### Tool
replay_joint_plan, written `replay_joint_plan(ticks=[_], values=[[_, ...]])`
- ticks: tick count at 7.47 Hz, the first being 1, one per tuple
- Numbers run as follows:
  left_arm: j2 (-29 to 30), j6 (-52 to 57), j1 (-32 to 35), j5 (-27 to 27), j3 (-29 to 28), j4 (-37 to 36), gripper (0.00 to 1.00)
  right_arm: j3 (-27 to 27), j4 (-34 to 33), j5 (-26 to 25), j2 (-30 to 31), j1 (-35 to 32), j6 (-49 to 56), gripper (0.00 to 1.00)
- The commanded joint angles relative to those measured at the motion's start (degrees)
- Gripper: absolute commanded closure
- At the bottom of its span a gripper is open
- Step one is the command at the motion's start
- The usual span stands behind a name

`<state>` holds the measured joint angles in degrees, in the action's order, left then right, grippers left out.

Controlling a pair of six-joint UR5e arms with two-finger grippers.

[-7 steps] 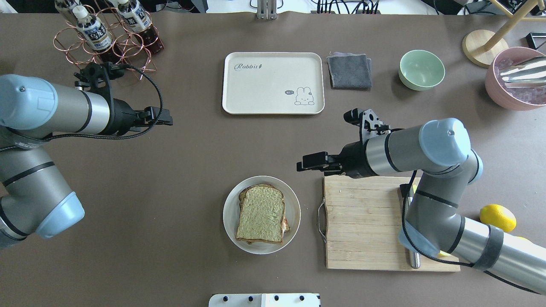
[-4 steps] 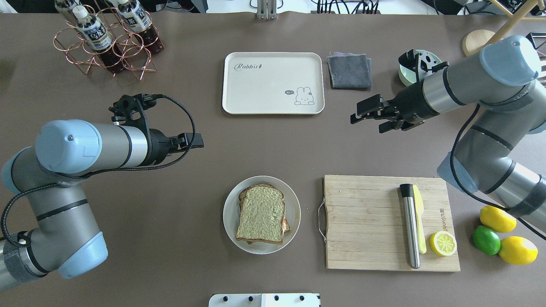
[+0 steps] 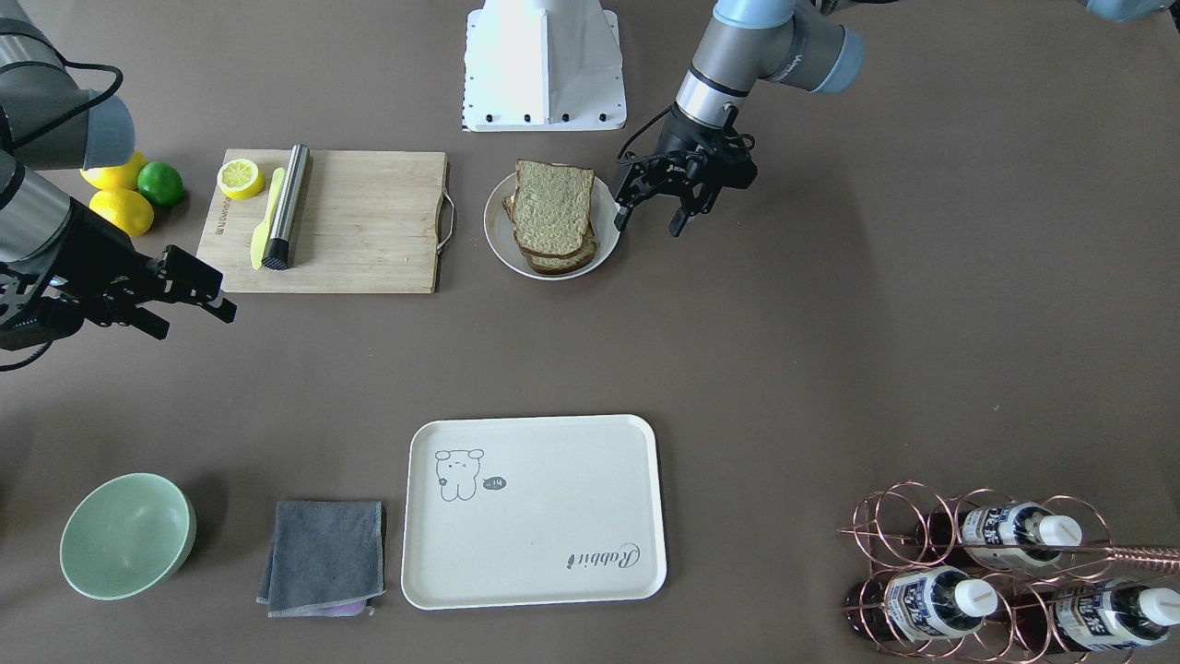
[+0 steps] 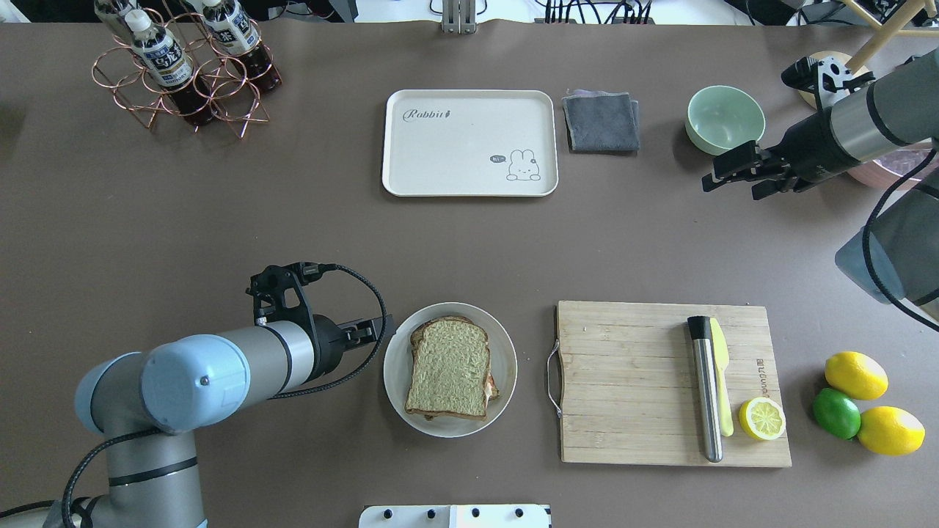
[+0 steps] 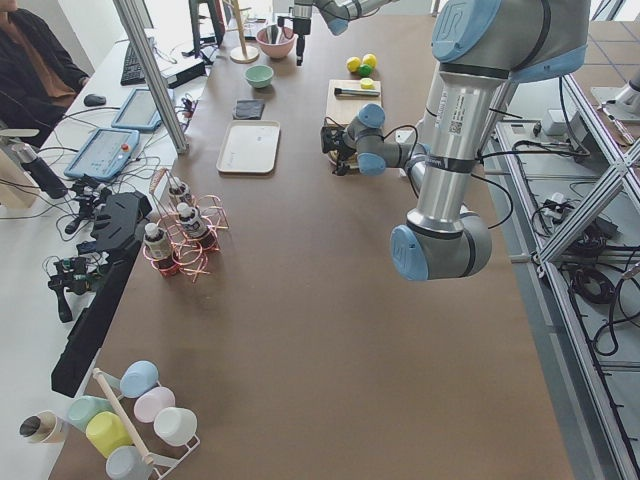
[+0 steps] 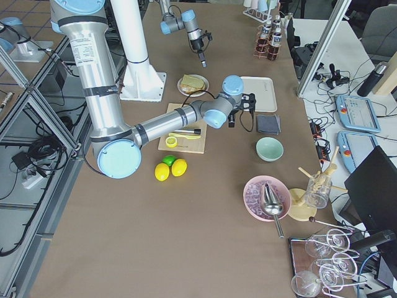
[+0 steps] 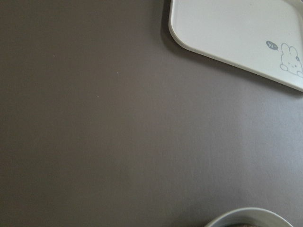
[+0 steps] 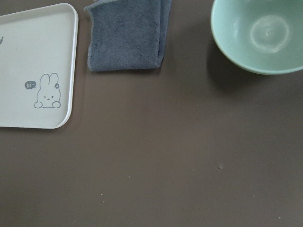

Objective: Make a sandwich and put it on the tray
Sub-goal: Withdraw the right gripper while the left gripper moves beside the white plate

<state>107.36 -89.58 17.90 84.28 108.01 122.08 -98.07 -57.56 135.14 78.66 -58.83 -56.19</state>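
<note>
On the front camera my left gripper hangs open and empty just beside the plate carrying the sandwich. The right gripper is open too, but well apart beyond the cutting board. Overhead hides the left finger gap but shows the sandwich just right of that gripper, long axis near-to-far, and the tray well apart on the far side, so I judge the left arm nearer.

The left claw travelled from beside the bottle rack down the worktop and ended just beside the plate, at its rim on that arm's side. The right claw swung off the cutting board to near the green bowl, uncovering the knife and lemon half.
</note>
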Motion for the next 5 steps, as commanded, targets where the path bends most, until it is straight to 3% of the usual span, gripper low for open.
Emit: replay_joint_plan(ticks=[1,5], values=[[0.0,-2.8,-6.2,-5.2,-0.3,0.0,0.46,0.2,-2.3,0.1,1.8,-2.5,5.9,0.01],[1.3,-2.9,-7.8,-5.6,-2.4,0.2,0.55,0.1,-2.2,0.0,2.4,-2.6,6.0,0.01]])
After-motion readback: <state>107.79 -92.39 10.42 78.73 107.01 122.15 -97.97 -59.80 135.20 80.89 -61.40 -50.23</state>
